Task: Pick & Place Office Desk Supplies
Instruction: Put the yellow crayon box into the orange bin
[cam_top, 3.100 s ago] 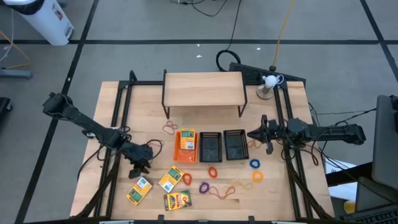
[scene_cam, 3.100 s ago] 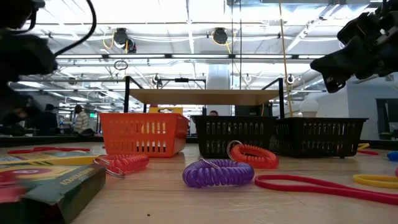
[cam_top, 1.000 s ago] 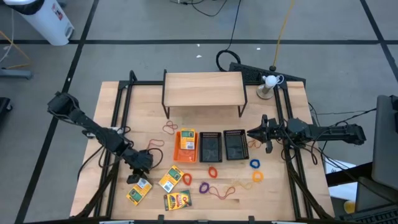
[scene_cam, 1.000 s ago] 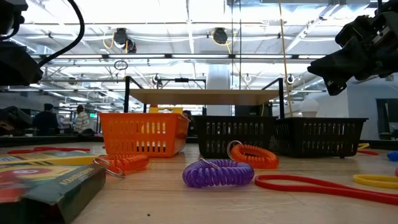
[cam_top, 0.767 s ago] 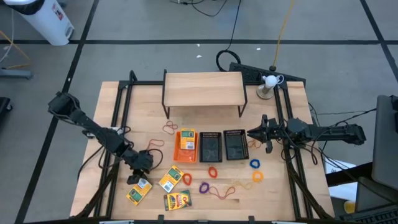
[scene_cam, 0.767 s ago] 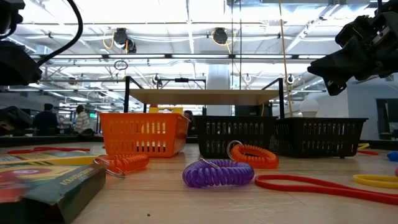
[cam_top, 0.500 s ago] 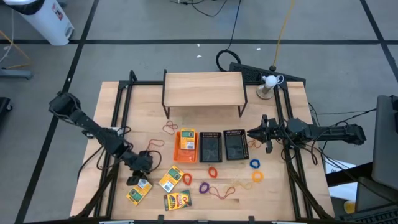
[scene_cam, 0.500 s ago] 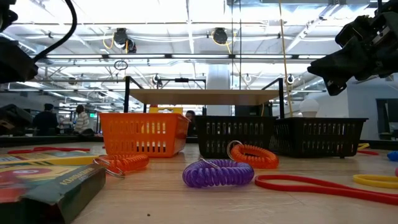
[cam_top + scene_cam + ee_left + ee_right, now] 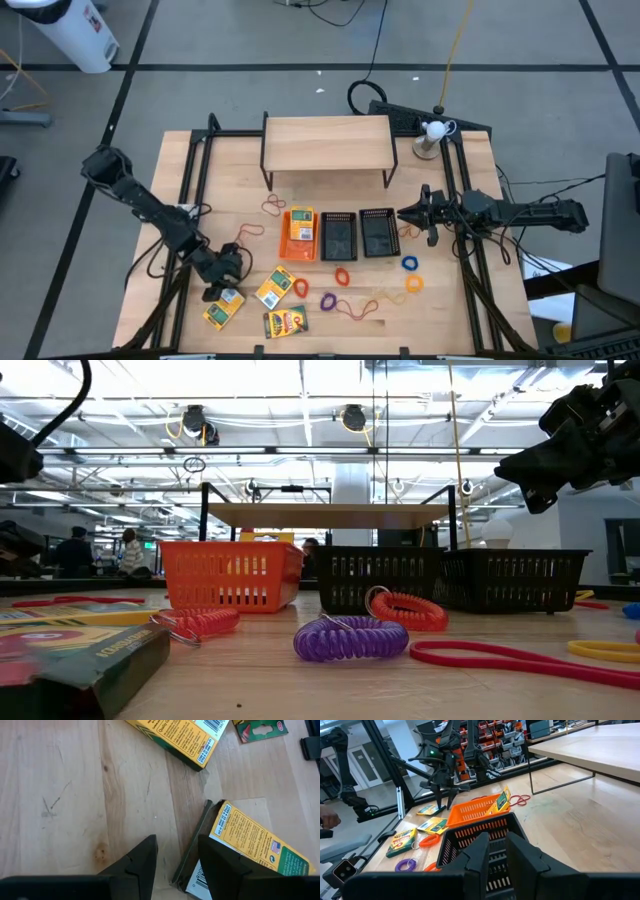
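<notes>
On the worktop (image 9: 200, 190) at about seven o'clock, the left pincer (image 9: 222, 281), fingers apart and empty, hangs just above a crayon box (image 9: 223, 308), long axis running one to seven; the right pincer (image 9: 404, 215) waits well apart, at three o'clock.

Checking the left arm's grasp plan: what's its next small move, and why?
Probably lower the left claw straight down: its open fingers straddle the raised edge of the nearest crayon box, not yet gripping it. The right claw waits beside the black mesh trays.
</notes>
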Robot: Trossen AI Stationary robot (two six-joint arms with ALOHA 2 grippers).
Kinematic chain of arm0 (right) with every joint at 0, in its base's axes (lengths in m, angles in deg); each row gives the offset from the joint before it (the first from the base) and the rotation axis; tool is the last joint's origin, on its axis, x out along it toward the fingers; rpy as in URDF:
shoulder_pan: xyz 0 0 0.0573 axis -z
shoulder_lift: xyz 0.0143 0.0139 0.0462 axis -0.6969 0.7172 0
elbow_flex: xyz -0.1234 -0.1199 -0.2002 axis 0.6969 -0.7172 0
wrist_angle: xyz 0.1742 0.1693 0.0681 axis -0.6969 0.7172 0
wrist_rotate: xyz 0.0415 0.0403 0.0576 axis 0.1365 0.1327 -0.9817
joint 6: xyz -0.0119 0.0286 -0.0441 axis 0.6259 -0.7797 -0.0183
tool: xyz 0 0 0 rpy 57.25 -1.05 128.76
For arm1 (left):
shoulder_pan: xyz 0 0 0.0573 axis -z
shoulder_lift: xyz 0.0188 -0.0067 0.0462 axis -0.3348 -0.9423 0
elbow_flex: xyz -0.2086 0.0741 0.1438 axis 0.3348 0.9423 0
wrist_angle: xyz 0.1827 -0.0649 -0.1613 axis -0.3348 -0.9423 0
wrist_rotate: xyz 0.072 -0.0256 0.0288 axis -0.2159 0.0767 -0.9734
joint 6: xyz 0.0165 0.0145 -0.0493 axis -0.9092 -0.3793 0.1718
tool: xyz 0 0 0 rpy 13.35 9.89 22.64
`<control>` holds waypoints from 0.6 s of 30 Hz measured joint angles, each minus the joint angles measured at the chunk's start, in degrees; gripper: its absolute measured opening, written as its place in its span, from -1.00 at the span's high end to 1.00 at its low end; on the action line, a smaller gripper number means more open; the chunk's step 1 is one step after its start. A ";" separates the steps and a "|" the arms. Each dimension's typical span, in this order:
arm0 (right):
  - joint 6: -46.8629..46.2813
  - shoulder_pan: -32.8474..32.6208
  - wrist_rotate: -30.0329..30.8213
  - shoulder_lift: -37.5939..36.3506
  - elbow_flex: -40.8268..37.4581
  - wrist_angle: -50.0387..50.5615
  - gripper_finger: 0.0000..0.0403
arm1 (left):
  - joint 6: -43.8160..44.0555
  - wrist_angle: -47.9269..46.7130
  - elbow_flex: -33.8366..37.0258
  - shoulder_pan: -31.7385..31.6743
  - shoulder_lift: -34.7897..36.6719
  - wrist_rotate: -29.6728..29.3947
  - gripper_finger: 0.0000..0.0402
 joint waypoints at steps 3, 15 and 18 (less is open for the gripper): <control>0.01 0.00 0.02 0.00 0.00 0.02 0.71 | 0.42 -0.01 0.00 1.18 0.00 -1.41 0.26; 0.00 0.01 0.15 0.00 0.00 0.02 0.71 | 0.53 0.16 0.10 3.92 -0.09 -2.41 0.53; 0.00 -0.01 0.20 0.00 0.00 0.02 0.71 | 1.00 0.36 0.11 3.96 -0.13 -0.49 0.77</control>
